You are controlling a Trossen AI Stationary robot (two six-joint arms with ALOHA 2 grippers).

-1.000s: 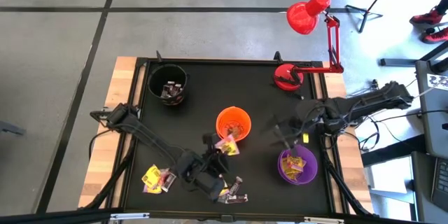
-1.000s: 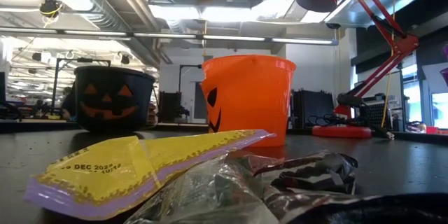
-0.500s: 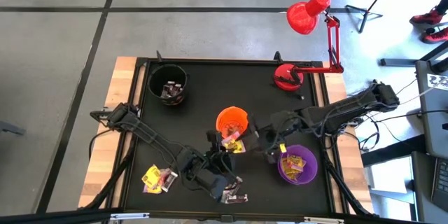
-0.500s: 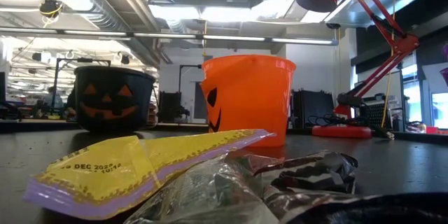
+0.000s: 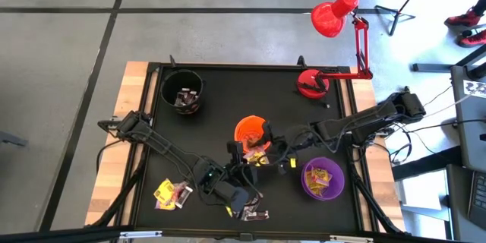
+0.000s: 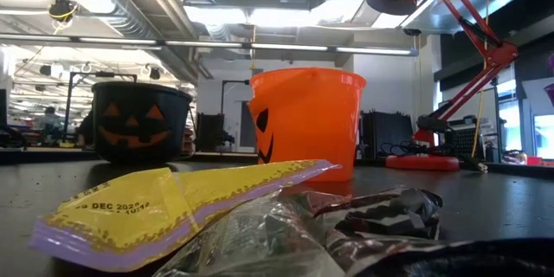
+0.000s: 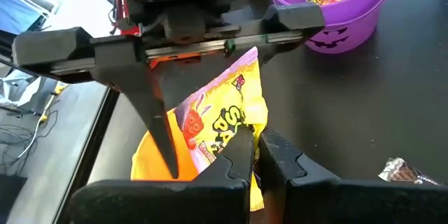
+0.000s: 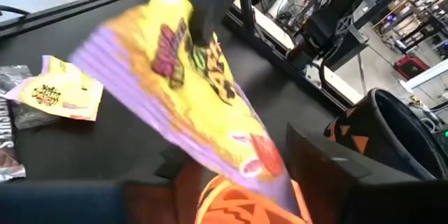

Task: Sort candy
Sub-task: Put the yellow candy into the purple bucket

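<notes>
My left gripper (image 5: pixel 249 154) is shut on a yellow candy packet (image 7: pixel 224 105) with a purple edge, held just in front of the orange cup (image 5: pixel 252 129). My right gripper (image 5: pixel 275 154) has come in from the right. It is open, and its two fingers (image 7: pixel 150 105) stand on either side of the packet's far end; I cannot tell whether they touch it. Loose candy lies in two heaps near the front edge (image 5: pixel 171 192) (image 5: pixel 250 213). The purple cup (image 5: pixel 323 179) holds yellow packets and the black cup (image 5: pixel 182 89) holds dark ones. My left gripper pinches one end of the yellow packet (image 7: pixel 245 124) between its two fingers, which slant down from the table's left and near side. The packet is lifted clear of the table and sticks out beyond the fingers over the near rim of the orange cup (image 7: pixel 150 164).
A red desk lamp (image 5: pixel 313 83) stands at the back right of the black mat. In the low view a yellow packet (image 6: pixel 164 212) and silvery wrappers (image 6: pixel 346 225) lie close in front, and the orange cup (image 6: pixel 305 121) and black cup (image 6: pixel 140 134) stand behind them.
My right gripper has swung from above the purple cup toward the table's left and down, rolling as it went, until its fingers flank the packet held by my left gripper. The packet stays lifted by the orange cup.
</notes>
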